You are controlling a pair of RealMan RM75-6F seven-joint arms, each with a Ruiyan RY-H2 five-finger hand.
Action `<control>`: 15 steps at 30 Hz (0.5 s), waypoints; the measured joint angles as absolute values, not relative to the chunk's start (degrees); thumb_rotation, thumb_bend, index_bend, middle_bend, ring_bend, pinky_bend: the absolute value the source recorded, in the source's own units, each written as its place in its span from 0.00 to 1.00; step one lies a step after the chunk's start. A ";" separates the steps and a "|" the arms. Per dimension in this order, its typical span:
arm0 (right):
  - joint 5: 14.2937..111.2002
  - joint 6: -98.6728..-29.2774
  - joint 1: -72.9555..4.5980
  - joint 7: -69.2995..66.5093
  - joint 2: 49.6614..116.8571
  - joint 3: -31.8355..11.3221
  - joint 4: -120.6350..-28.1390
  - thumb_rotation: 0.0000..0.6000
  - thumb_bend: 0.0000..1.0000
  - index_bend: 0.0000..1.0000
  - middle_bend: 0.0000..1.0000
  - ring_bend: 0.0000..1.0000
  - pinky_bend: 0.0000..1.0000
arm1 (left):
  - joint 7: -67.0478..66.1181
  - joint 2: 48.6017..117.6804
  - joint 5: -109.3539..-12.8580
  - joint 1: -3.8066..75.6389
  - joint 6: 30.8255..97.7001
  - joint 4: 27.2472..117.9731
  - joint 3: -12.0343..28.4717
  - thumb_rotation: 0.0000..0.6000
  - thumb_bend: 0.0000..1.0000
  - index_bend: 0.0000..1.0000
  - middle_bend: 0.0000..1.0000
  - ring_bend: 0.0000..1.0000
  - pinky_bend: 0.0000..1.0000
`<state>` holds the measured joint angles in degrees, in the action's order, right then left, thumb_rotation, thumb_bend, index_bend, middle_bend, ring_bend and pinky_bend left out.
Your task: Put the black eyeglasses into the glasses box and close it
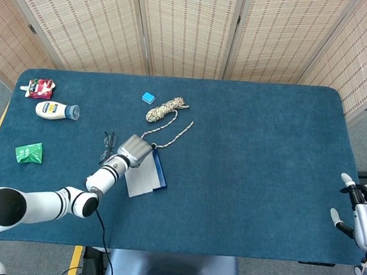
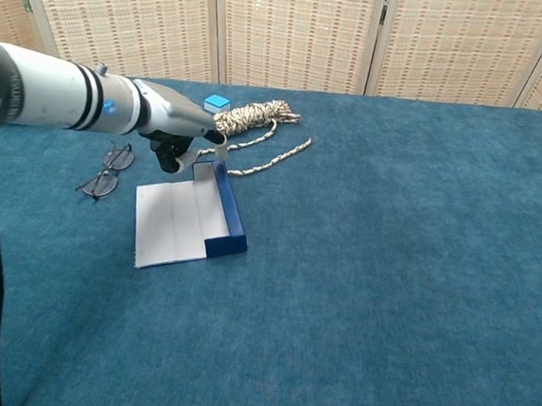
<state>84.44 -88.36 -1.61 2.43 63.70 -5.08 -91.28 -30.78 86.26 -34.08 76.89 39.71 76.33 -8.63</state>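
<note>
The glasses box [image 2: 189, 222] is lying open toward the table's [image 1: 264, 156] left half, nearer the front edge than the back, its pale flap spread flat and its blue wall standing along the right side. The left hand [image 2: 183, 141] is hovering at the box's far end, fingers curled downward near the blue wall; whether they are pinching that wall or only touching it cannot be told from either view. The black eyeglasses [image 2: 107, 171] are lying on the cloth just beside the box's left edge, and just to the left of the hand, slightly nearer the front edge than the knuckles, apart from the fingers. The step in hand, as I judge it, is turning from the opened box to picking up the eyeglasses. To do it well, the hand should be freeing itself from the box without dragging it, moving leftward, and coming down over the bridge or one lens rim so the thin frame is being pinched rather than pushed along the cloth; the box should be kept open and close for a short carry. The right hand [image 1: 362, 213] is waiting off the table's right front corner, fingers apart and holding nothing.
</note>
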 measured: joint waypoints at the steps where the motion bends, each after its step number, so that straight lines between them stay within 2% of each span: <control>1: 84.46 -88.31 -1.65 2.43 63.74 -5.08 -91.29 1.00 0.33 0.10 0.35 0.24 0.23 | -30.17 85.57 -35.76 76.35 40.14 77.58 -8.48 1.00 0.79 0.22 1.00 1.00 0.84; 7: 84.68 -88.38 -1.72 2.46 63.65 -5.15 -91.46 1.00 0.33 0.10 0.35 0.25 0.23 | -25.40 78.05 -51.35 69.49 45.54 89.92 -8.20 1.00 0.79 0.23 1.00 1.00 0.84; 10: 84.84 -88.48 -1.72 2.51 63.60 -5.15 -91.53 1.00 0.33 0.10 0.35 0.25 0.23 | -24.60 75.46 -55.28 66.75 47.04 92.99 -8.78 1.00 0.79 0.23 1.00 1.00 0.84; 15: 84.86 -88.23 -1.76 2.41 63.86 -5.01 -91.43 1.00 0.33 0.10 0.35 0.25 0.23 | -27.04 75.20 -56.92 65.46 46.29 94.38 -9.97 1.00 0.79 0.23 1.00 1.00 0.84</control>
